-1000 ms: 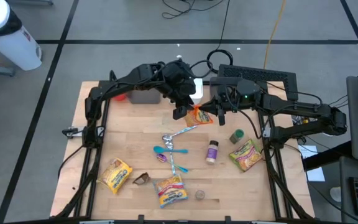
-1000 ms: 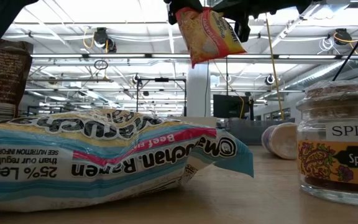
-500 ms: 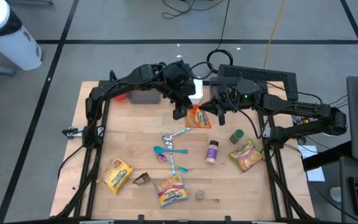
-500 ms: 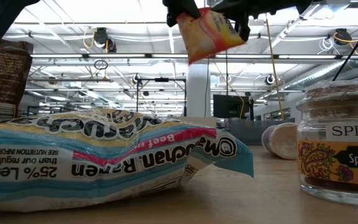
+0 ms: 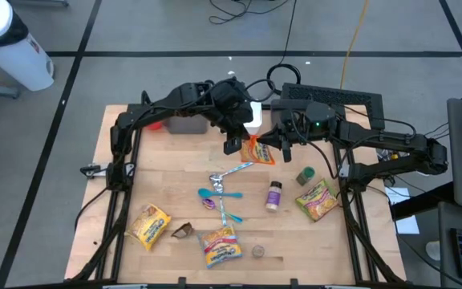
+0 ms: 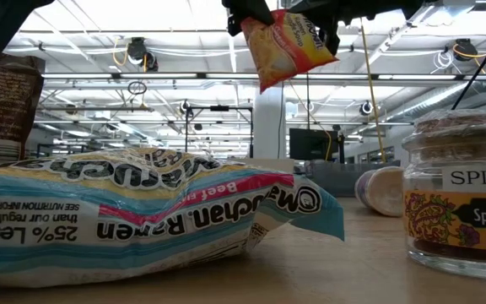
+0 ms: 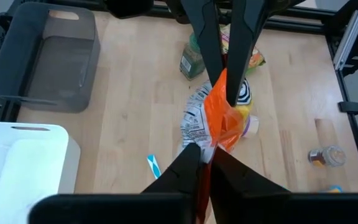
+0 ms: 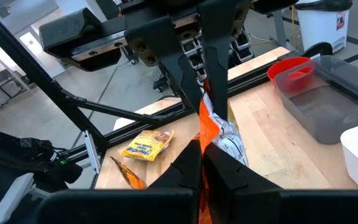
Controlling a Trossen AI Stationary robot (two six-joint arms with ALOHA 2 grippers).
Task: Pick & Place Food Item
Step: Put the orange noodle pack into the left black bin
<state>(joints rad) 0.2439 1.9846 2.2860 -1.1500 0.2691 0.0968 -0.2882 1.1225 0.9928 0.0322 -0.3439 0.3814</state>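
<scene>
Wooden surface [image 5: 175,172] strewn with food items; left fingers [image 5: 233,144] and right fingers [image 5: 285,145] both clenched on orange packet [image 5: 258,150], suspended between them, apparently mid-handover.

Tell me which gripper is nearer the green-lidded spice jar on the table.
Right. The right gripper holds the orange packet just up-left of the green-lidded jar; the left gripper grips the same packet from its far side, farther away.

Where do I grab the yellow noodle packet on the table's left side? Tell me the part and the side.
Pinch one crimped short end of the yellow noodle packet, coming straight down from above. It lies flat on the wood, so its broad face likely gives the fingers no edge, while an end seam is thin enough to close on.
</scene>
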